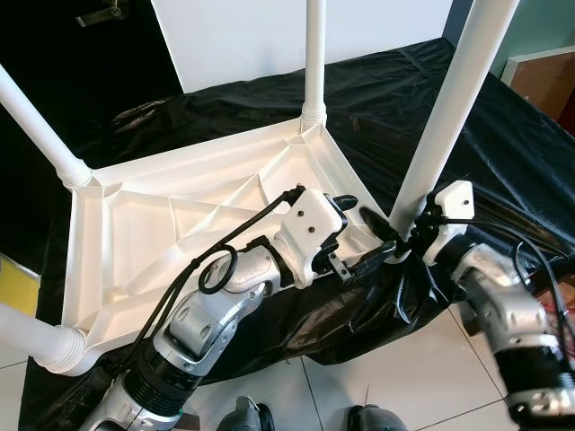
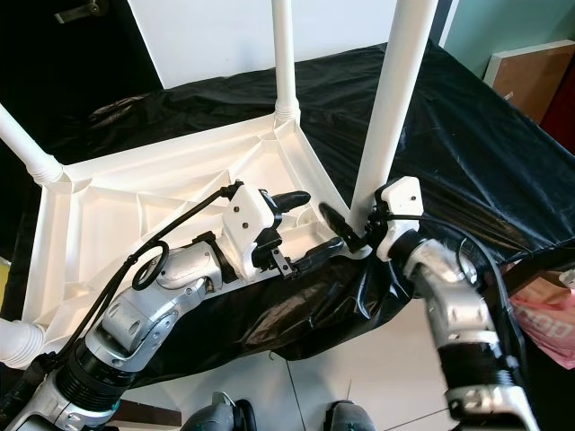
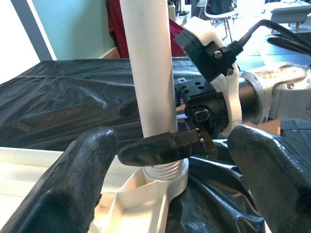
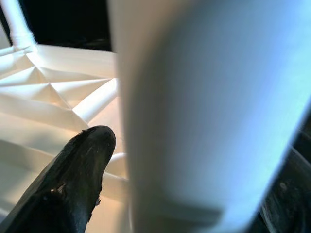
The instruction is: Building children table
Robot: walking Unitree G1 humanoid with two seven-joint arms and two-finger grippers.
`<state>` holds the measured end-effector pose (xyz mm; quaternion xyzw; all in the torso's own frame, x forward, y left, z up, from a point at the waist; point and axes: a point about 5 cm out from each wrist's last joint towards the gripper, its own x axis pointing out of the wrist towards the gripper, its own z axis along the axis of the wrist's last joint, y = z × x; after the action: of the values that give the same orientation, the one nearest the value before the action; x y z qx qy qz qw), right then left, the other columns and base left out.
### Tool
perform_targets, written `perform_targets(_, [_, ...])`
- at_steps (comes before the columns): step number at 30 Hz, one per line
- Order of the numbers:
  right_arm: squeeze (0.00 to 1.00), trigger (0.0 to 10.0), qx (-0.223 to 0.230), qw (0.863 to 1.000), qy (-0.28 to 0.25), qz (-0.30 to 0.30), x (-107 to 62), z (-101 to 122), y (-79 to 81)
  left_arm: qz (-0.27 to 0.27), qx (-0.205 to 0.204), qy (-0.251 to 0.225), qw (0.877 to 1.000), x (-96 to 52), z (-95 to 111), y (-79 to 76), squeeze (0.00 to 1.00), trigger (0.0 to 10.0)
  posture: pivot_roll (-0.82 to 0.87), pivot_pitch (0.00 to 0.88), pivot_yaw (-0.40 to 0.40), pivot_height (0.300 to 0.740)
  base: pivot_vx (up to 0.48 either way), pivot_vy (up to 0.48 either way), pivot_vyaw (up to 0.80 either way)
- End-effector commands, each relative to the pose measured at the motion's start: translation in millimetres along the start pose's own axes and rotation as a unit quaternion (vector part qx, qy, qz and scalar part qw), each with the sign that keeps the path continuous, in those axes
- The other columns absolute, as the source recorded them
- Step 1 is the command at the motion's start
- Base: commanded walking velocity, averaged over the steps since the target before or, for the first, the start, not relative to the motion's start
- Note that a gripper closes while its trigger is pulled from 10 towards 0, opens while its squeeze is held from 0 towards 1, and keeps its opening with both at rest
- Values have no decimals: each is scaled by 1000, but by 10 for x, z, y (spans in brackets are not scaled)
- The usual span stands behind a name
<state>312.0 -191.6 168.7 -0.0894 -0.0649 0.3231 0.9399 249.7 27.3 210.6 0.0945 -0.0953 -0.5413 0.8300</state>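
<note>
while right gripper (image 2: 346, 229) clasps smooth round white leg (image 2: 388, 117), ribbed tabletop (image 2: 171, 193) lies inverted.

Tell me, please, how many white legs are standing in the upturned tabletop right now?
4: far-corner leg, left-corner leg, near-left leg, and the nearest-corner leg held by the right gripper.

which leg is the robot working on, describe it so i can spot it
On the black sheet lies an upturned white tabletop with legs at its corners. It is the near right leg, the one with the right pincer closed around its base.
</note>
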Motion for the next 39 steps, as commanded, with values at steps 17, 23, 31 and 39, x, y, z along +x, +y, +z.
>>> perform_targets(17, [0,0,21,998,31,40,-15,-190,-11,-48,-10,69,996,-84,-282,-67,0,10000,-49,88,57,740,0,0,0])
perform_targets(23, [0,10000,36,999,34,22,-29,-244,20,-46,-10,70,996,-94,-281,-60,0,10000,-49,88,57,740,0,0,0])
perform_targets(31, [0,10000,53,998,22,-41,7,-277,87,-45,-10,66,997,-89,-277,-68,0,10000,-57,87,53,740,0,0,0])
perform_targets(39, [0,10000,56,984,40,-164,49,-346,137,-46,-13,58,997,-67,-266,-80,0,10000,-67,81,51,740,0,0,0])
